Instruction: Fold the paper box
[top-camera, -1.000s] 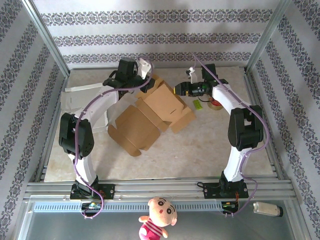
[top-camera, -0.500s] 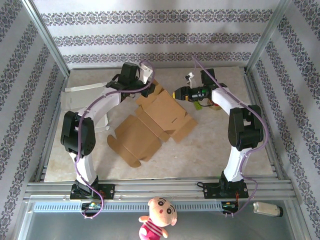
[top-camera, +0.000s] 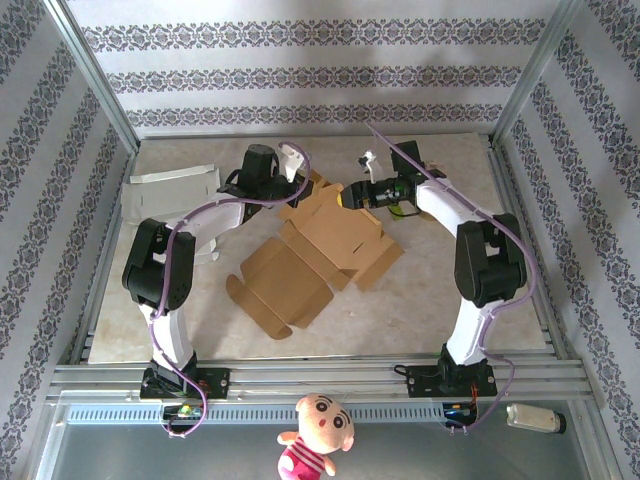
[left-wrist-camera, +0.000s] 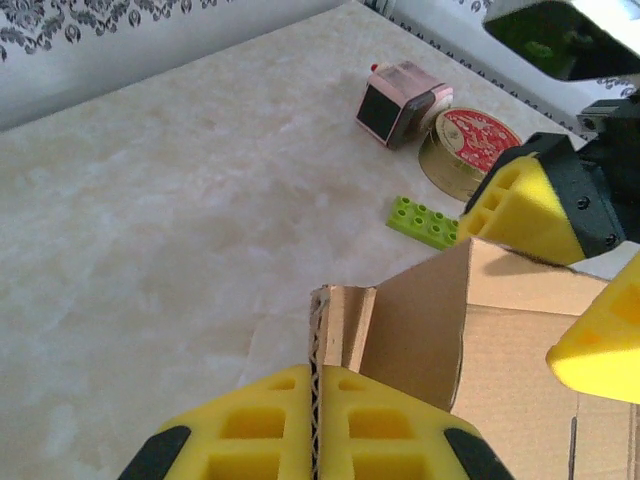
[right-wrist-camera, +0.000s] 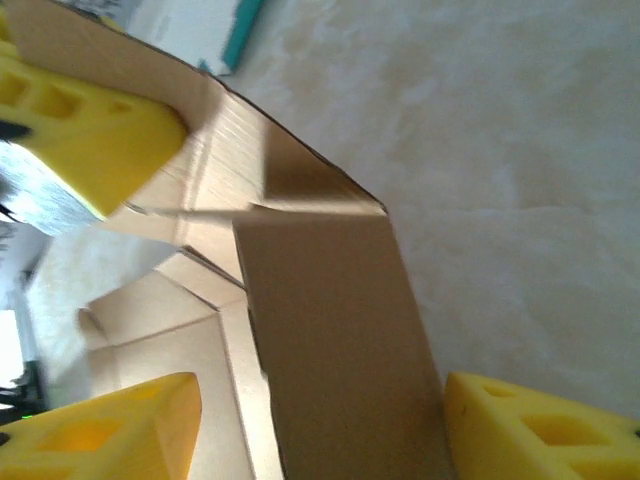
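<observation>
The brown cardboard paper box lies unfolded in the middle of the table, its far flaps raised. My left gripper is shut on the edge of a raised far flap; in the top view it sits at the box's far left corner. My right gripper is open, its yellow fingers straddling another upright flap with a gap on the left side. From above, the right gripper is at the box's far edge, close to the left one.
A green toy brick, a round tin with a red lid and a small pink box lie just right of the grippers. White sheets lie at the far left. A plush doll sits in front of the table.
The box has flattened and slid towards the near right. My left gripper has moved down and closed on the flap edge. The right gripper has moved left over the far flap.
</observation>
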